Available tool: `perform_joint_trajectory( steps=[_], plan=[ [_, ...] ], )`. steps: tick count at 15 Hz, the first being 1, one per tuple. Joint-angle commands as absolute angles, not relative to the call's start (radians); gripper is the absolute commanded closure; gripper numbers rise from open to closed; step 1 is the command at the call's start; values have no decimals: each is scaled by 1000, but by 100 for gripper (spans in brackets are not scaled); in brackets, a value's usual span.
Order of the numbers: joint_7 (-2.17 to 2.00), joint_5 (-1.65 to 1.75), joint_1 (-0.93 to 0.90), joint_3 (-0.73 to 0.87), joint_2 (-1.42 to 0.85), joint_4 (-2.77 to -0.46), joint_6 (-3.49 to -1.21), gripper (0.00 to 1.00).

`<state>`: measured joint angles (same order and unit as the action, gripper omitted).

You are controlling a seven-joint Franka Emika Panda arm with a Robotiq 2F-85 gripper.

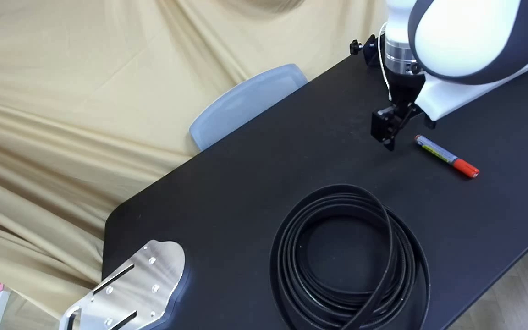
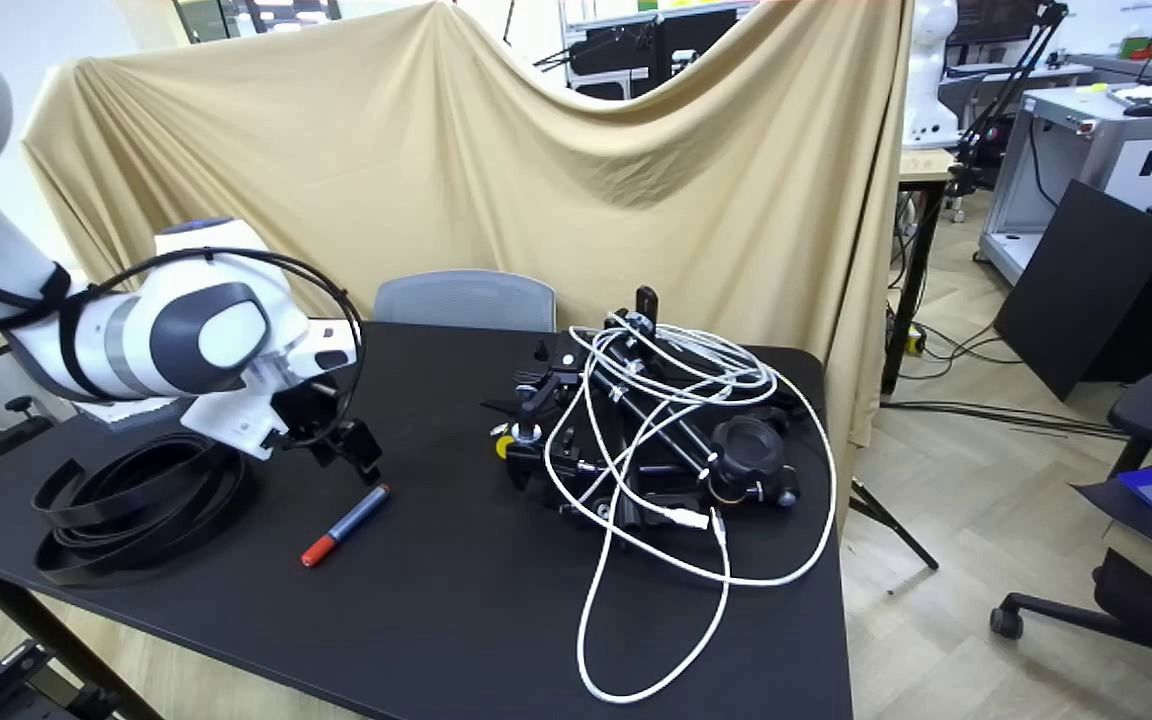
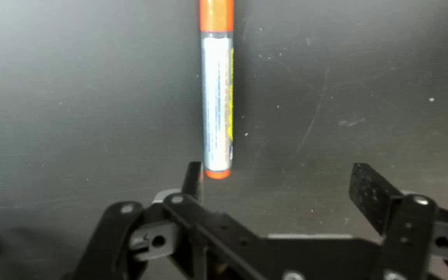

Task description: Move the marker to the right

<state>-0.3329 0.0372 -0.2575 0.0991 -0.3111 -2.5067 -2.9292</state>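
Note:
The marker lies flat on the black table point(image 1: 227, 206). It has a grey-blue barrel and a red cap, and shows in both exterior views point(image 1: 438, 152) point(image 2: 356, 516). In the wrist view the marker point(image 3: 217, 105) points away from me, its cap cut by the top edge. My gripper point(image 3: 278, 165) is open, with nothing between its fingers. The marker's plain end is just beside the left fingertip, on the inner side; whether they touch I cannot tell. In both exterior views the gripper point(image 1: 409, 134) point(image 2: 351, 450) hovers above the table near the marker's plain end.
A large black coiled cable point(image 1: 287, 261) lies near the marker, also in an exterior view point(image 2: 136, 497). A shiny metal plate point(image 1: 167, 266) is in the foreground. Black stands point(image 2: 751, 445) with a tangled white cable point(image 2: 591, 620) lie on the table. A chair point(image 2: 466, 300) stands behind.

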Motion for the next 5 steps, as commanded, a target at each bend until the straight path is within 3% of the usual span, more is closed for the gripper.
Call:
perform_joint_trajectory(
  steps=[1, 5],
  plan=[
    [-358, 5, -244, 70, -192, -2547, -2882, 0],
    [-278, -171, -173, -47, -126, -2526, -2721, 0]
  ],
)
